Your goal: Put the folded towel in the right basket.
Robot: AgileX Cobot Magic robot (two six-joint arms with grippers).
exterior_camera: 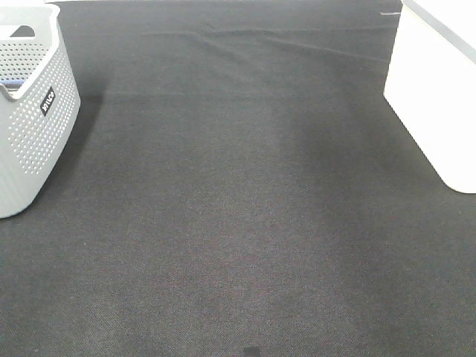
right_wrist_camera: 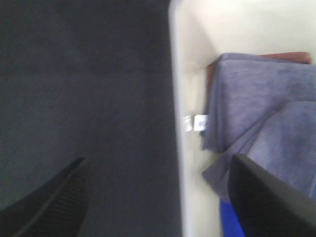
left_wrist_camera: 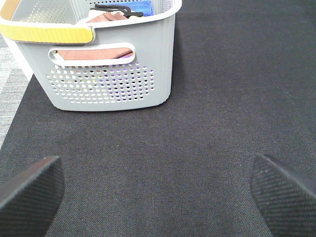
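The right basket [exterior_camera: 435,97] is white and stands at the right edge of the exterior view. In the right wrist view a folded purple-grey towel [right_wrist_camera: 261,108] lies inside that basket [right_wrist_camera: 190,89], on top of a brown and a blue cloth. My right gripper [right_wrist_camera: 158,197] is open and empty, straddling the basket's wall. My left gripper [left_wrist_camera: 158,190] is open and empty above the black mat, facing the grey left basket [left_wrist_camera: 113,79]. Neither gripper shows in the exterior view.
The grey perforated basket [exterior_camera: 33,111] at the left holds brown, blue and other folded cloths [left_wrist_camera: 98,52]. A black mat [exterior_camera: 238,208] covers the table between the two baskets.
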